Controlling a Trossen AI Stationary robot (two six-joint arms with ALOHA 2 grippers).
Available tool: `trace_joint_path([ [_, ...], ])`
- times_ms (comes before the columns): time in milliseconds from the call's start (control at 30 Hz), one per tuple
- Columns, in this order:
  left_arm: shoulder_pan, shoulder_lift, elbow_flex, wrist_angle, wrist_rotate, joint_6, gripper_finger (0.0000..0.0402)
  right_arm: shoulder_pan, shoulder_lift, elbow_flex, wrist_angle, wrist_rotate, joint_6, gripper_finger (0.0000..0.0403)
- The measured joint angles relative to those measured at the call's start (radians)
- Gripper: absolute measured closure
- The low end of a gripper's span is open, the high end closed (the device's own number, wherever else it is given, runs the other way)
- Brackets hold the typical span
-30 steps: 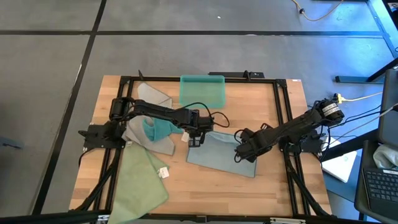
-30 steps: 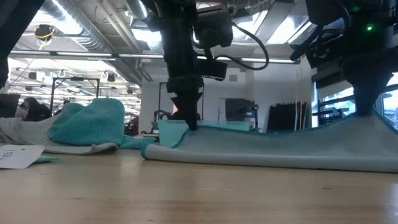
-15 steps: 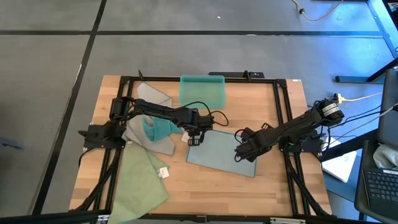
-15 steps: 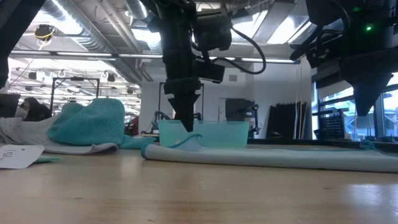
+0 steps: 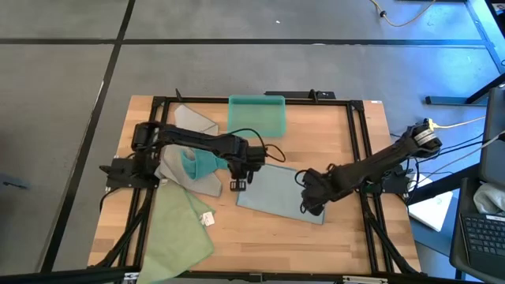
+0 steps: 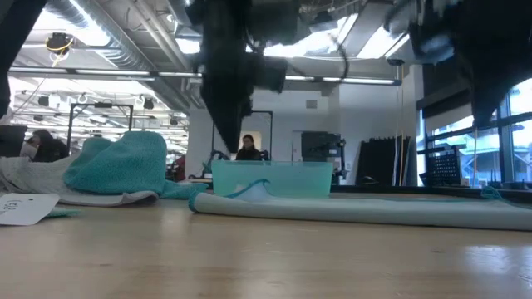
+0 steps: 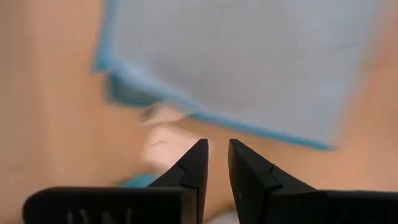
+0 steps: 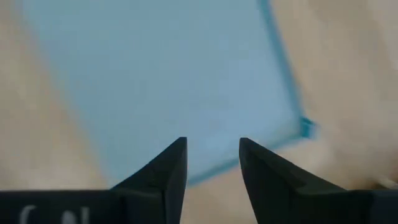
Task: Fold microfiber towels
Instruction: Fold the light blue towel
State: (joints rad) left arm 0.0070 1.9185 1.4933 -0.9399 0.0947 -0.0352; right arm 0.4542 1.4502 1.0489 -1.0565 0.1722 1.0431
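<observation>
The pale blue towel [image 5: 278,194] is spread flat at table centre, apparently part-folded; further folds are judged outstanding. A soft teal towel [image 5: 199,163], grey towel [image 5: 189,126] and pale green towel [image 5: 178,226] — all unfolded — lie left. Left gripper [image 5: 236,182] is slightly parted, right gripper [image 5: 310,207] parted; both are empty.

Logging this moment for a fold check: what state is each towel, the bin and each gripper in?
pale blue towel: flat on the table, unheld.
teal towel: bunched on the grey towel.
grey towel: crumpled.
pale green towel: spread, overhanging the table edge.
teal bin: upright.
left gripper: nearly shut, empty.
right gripper: open, empty.
</observation>
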Motion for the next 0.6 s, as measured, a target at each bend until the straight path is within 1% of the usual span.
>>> trace_joint_path([
  [100, -0.037, -0.032, 0.0, 0.021, 0.084, 0.013, 0.0346, 0.044, -0.046, 0.009, 0.127, 0.0, 0.015, 0.0254],
  [200, -0.093, -0.061, 0.0, 0.021, 0.142, 0.095, 0.0349, 0.102, -0.087, 0.009, 0.239, 0.0, 0.019, 0.0254],
  [300, -0.164, -0.096, 0.0, 0.007, 0.151, 0.145, 0.035, 0.174, -0.126, 0.009, 0.326, 0.0, 0.031, 0.0254],
  [367, -0.208, -0.127, -0.006, 0.017, 0.125, 0.117, 0.0351, 0.231, -0.151, 0.01, 0.355, 0.018, 0.093, 0.0253],
  [433, -0.246, -0.174, -0.035, 0.045, 0.072, 0.069, 0.0351, 0.29, -0.168, 0.01, 0.338, 0.079, 0.177, 0.0253],
  [500, -0.28, -0.231, -0.1, 0.071, 0.0, -0.009, 0.0351, 0.354, -0.174, 0.01, 0.284, 0.14, 0.283, 0.0253],
  [600, -0.312, -0.328, -0.251, 0.171, -0.06, -0.145, 0.0351, 0.433, -0.155, 0.01, 0.171, 0.164, 0.401, 0.0253],
])
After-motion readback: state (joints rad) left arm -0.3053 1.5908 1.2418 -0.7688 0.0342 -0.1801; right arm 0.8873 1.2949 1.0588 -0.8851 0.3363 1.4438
